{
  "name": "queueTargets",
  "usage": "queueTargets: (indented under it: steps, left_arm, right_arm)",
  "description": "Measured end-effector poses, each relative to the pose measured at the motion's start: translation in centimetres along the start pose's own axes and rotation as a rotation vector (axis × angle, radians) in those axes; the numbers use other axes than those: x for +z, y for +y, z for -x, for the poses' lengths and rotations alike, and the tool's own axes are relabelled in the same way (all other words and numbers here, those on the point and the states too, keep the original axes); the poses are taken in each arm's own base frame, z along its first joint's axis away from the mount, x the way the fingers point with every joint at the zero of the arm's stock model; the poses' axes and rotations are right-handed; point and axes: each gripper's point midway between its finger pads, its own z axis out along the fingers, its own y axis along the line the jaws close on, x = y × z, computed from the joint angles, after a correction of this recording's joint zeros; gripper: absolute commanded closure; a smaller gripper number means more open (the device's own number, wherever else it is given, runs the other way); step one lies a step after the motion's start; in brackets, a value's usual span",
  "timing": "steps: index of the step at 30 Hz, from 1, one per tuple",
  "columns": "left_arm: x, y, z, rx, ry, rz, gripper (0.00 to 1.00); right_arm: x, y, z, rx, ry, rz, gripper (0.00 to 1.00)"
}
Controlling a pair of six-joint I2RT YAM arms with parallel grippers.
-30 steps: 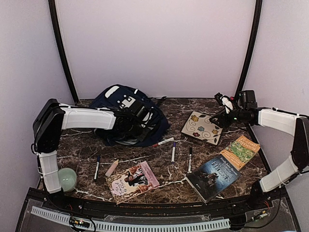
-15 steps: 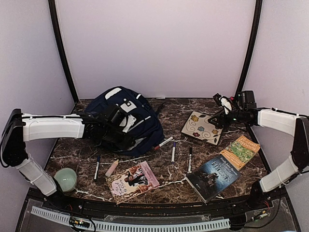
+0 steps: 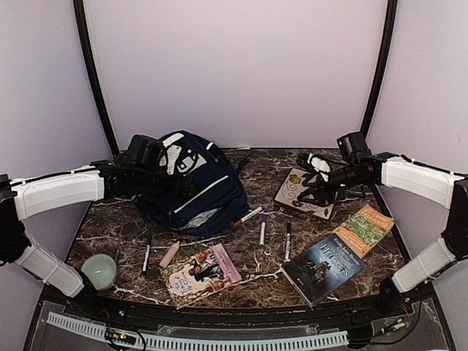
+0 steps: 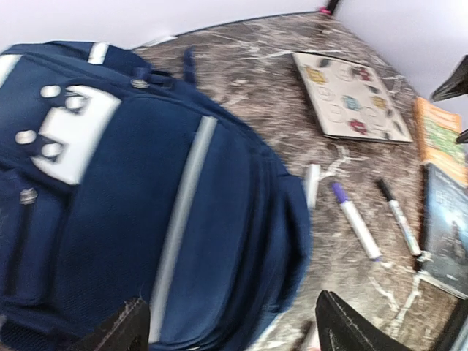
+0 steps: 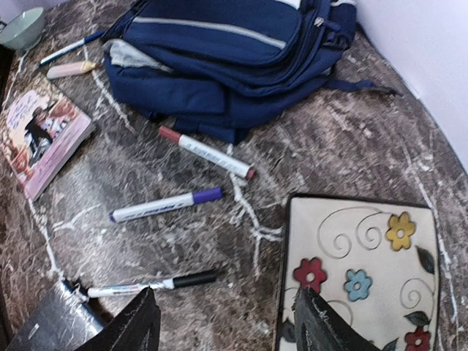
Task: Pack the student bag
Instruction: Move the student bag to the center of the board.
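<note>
Top view: shows the large navy-blue fabric backpack with white and grey stripes (image 3: 201, 183) slumped flat at the back left of the dark marble table (image 3: 267, 164), front face up, a sliver of light grey lining at its near edge; shows the left gripper (image 3: 175, 186) low over the bag's left half, too dark against the cloth to judge the jaws here; shows the right gripper (image 3: 311, 181) over the cream notebook with painted flowers (image 3: 300, 199), well apart from the bag.

Left wrist view: puts the left gripper (image 4: 234, 333) above the bag's striped front panel; jaws spread wide, nothing between them, no cloth pinched; fills most of the frame with the backpack (image 4: 146, 205), a short carry loop (image 4: 188, 62) at its top.

Right wrist view: has the right gripper (image 5: 230, 325) parted about halfway and empty, hanging over bare marble beside the notebook (image 5: 358, 278); sets the backpack (image 5: 227, 51) far across, with a red-capped marker (image 5: 208, 153) just beside its near edge and crumpled grey lining (image 5: 128, 55) marking the mouth.

Handling, as a judgement: looks soft and floppy, likely light since it lies nearly flat; will sag and fold rather than lift as one piece; not fragile, and the weave should give good friction; best pinched at the lip of the opening by the lining, to hold the mouth up for loading, or at the carry loop for moving; zipper pulls look too small to trust.
</note>
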Motion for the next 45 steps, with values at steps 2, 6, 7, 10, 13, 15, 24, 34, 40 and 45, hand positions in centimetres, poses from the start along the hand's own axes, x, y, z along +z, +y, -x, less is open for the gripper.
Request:
queueTargets:
  steps: [2, 6, 7, 10, 13, 15, 24, 34, 40, 45]
  left_arm:
    - [1.0, -1.3, -0.3, -0.02, 0.012, -0.068, 0.19]
    - [3.0, -3.0, -2.0, -0.06, 0.075, -0.159, 0.2]
    - [3.5, -3.3, -2.6, -0.068, 0.092, -0.174, 0.2]
    - [4.5, -3.9, -4.1, -0.071, 0.135, -0.193, 0.2]
    - [6.0, -4.7, -5.7, -0.048, 0.185, -0.179, 0.24]
    - [7.4, -4.8, -6.3, -0.024, 0.219, -0.152, 0.29]
    - [12.8, -3.5, -6.8, 0.103, 0.33, -0.01, 0.51]
    - [14.6, -2.8, -4.8, 0.181, 0.288, 0.074, 1.0]
    - [15.9, -5.3, -4.3, 0.319, 0.229, 0.04, 1.0]
    - [16.1, -10.0, -5.3, 0.475, 0.205, -0.037, 1.0]
  right_arm:
    - [0.0, 1.4, -1.1, -0.017, 0.05, 0.045, 0.35]
    - [-0.9, 3.0, -3.3, -0.055, 0.123, 0.05, 0.34]
    - [-1.1, 3.6, -3.9, -0.066, 0.142, 0.047, 0.34]
    - [-1.1, 5.0, -5.6, -0.105, 0.198, 0.046, 0.34]
    - [-0.3, 6.1, -7.6, -0.126, 0.261, 0.061, 0.35]
    - [0.1, 6.5, -8.4, -0.127, 0.29, 0.072, 0.36]
    - [1.2, 6.3, -8.1, -0.111, 0.285, 0.053, 0.38]
    - [1.3, 6.3, -8.4, -0.09, 0.28, 0.039, 0.39]
    - [1.0, 6.2, -8.2, -0.095, 0.27, 0.021, 0.4]
    - [0.9, 6.2, -8.1, -0.097, 0.259, 0.01, 0.4]
